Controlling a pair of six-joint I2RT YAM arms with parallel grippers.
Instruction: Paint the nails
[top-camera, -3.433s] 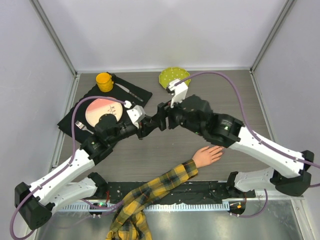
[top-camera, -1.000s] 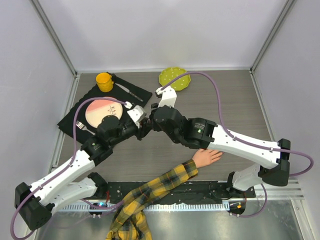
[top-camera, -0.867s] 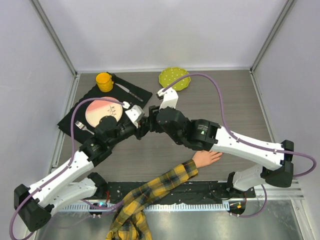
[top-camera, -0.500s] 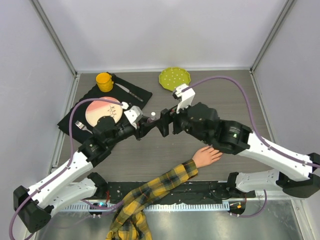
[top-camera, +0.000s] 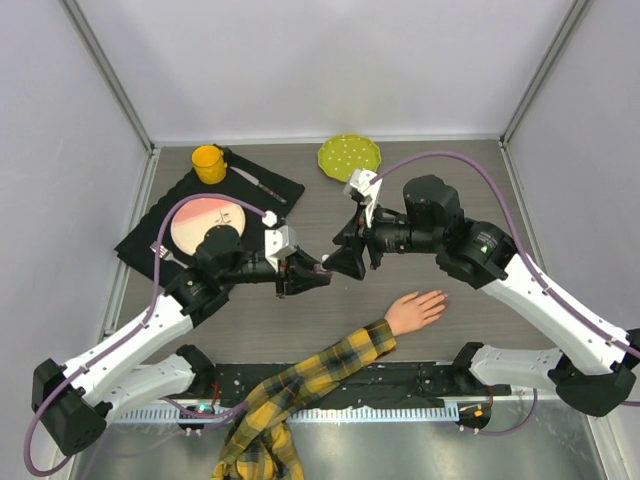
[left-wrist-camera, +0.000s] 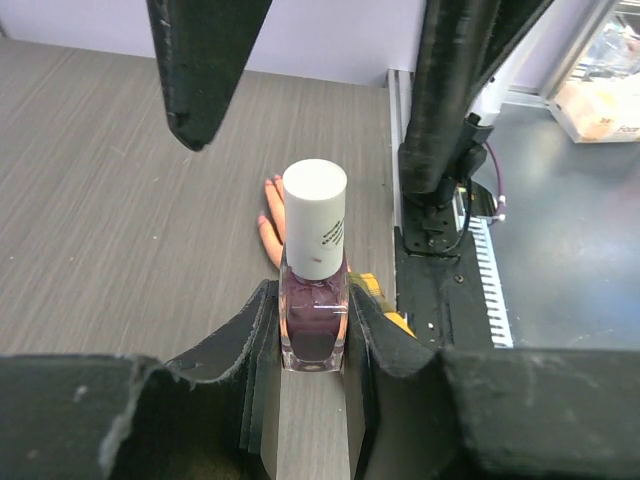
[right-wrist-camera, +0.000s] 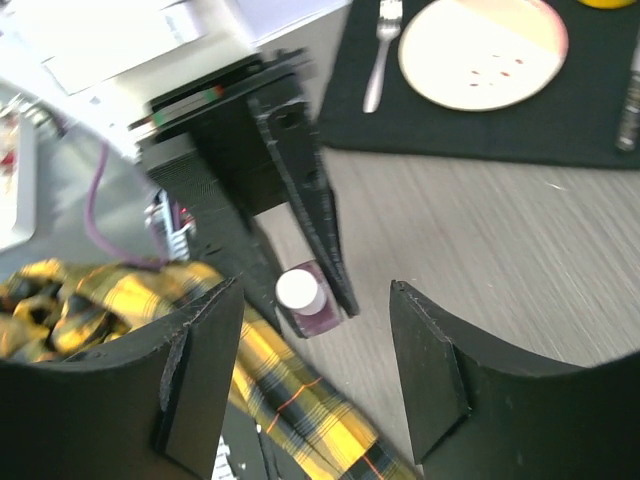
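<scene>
Nothing legible; label on polish bottle (left-wrist-camera: 314, 285) — print too small

We find ourselves in a robotics lab test cell. Pale grey wall panels (top-camera: 330, 60) set in bare aluminium frame posts (top-camera: 106, 72) box in a grey wood-grain surface (top-camera: 450, 205). A white-and-black robot arm on the left (top-camera: 130, 340) and its twin on the right (top-camera: 545, 295) rise from a black mounting rail (top-camera: 425, 380) and trail purple cables (top-camera: 436, 153). A black placemat (top-camera: 145, 240) with a round pink plate (top-camera: 195, 220) and a yellow cup (top-camera: 208, 163) shares the surface with a pale mannequin hand in a yellow-and-black plaid sleeve (top-camera: 415, 310).
</scene>
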